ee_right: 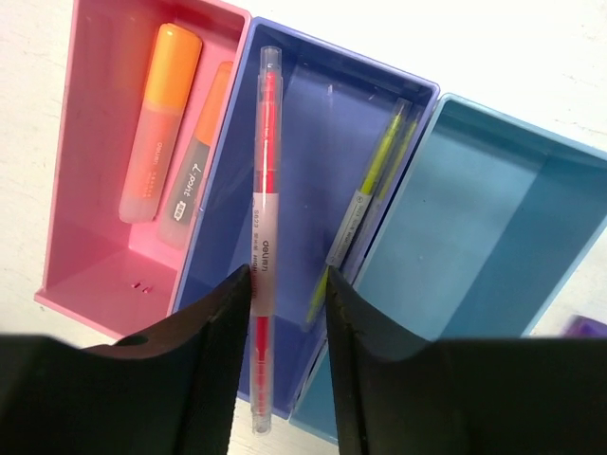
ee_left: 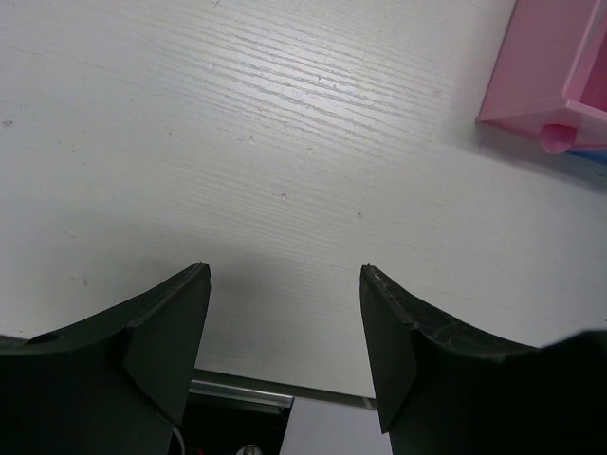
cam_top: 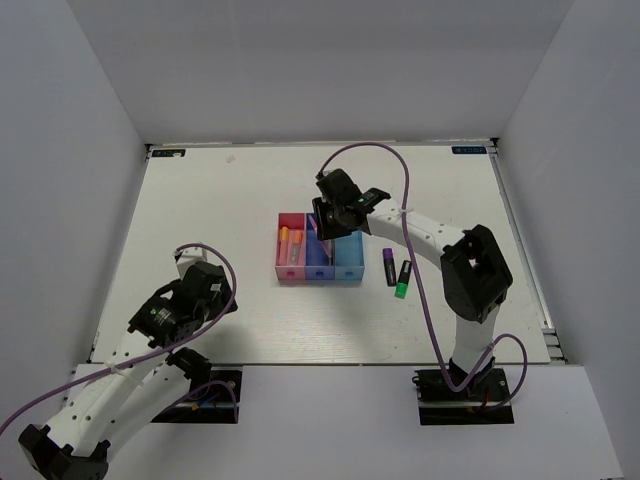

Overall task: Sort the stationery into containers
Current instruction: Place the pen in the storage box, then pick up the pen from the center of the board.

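The thin red pen [ee_right: 265, 237], a clear plastic tube with a red core, sits lengthwise over the glossy dark blue bin [ee_right: 303, 190], where a slim yellow pen [ee_right: 365, 194] lies along the wall. The right gripper [ee_right: 287, 275] stands narrow around the red pen, but whether it is clamped cannot be told. Two frosted orange highlighters [ee_right: 161, 123] lie in the pink bin [ee_right: 95, 190]; the light blue bin [ee_right: 484, 218] adjoins. A stubby purple highlighter [cam_top: 388, 266] and a black marker [cam_top: 402, 279] lie on the white wood-grain table [cam_top: 220, 200]. The left gripper [ee_left: 285, 270] hangs wide apart.
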`<state>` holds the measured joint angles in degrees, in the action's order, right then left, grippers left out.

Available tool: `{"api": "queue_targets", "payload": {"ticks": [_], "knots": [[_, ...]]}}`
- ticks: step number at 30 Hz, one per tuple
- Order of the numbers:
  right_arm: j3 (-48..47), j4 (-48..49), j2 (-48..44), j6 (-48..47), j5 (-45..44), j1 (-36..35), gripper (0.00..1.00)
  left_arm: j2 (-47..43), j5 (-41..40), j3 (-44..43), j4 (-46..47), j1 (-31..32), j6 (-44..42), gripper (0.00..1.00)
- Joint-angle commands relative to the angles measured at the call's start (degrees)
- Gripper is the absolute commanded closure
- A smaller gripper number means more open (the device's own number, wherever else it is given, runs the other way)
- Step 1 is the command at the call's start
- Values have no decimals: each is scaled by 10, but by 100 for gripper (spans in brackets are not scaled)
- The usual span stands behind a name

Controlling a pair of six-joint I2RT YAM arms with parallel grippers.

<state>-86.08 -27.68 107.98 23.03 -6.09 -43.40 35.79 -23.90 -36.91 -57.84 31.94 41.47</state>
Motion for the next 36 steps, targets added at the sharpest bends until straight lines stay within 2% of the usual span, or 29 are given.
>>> {"api": "queue_targets", "payload": {"ticks": [1, 5, 20, 21, 22, 23, 24, 25, 26, 29, 31, 32, 33, 35, 36], "knots": [[-17, 9, -1, 3, 0, 2, 58, -4, 1, 2, 5, -4, 4, 26], [-15, 11, -1, 4, 2, 2, 56, -5, 3, 3, 5, -3, 5, 26], [-15, 13, -13, -3, 0, 4, 56, -4, 10, 4, 8, -4, 2, 26], [-13, 14, -20, -6, -1, 2, 59, -2, 18, 4, 16, -5, -1, 27], [-11, 16, -27, -27, -17, 4, 72, 0, 27, 2, 20, -4, -3, 30], [-8, 15, -36, -36, -26, 7, 81, 13, 33, 0, 28, -4, -5, 40], [5, 18, -71, -67, -44, 10, 100, 16, 59, -12, 36, -2, -18, 55], [20, 18, -87, -77, -59, 10, 100, 23, 63, -18, 45, -1, -24, 55], [41, 18, -116, -85, -64, 23, 100, 40, 70, -23, 49, -1, -38, 71], [109, 9, -204, -98, -75, 67, 100, 78, 98, -49, 85, 25, -57, 88], [143, -10, -231, -96, -96, 97, 93, 97, 98, -68, 99, 49, -63, 88], [160, -20, -238, -97, -102, 107, 73, 123, 95, -86, 106, 71, -74, 86], [166, -32, -244, -96, -100, 147, 68, 132, 91, -91, 113, 82, -77, 73], [201, -64, -259, -94, -68, 173, 62, 171, 74, -112, 130, 130, -94, 56], [212, -69, -268, -93, -56, 209, 62, 181, 69, -117, 139, 141, -98, 40]]}}
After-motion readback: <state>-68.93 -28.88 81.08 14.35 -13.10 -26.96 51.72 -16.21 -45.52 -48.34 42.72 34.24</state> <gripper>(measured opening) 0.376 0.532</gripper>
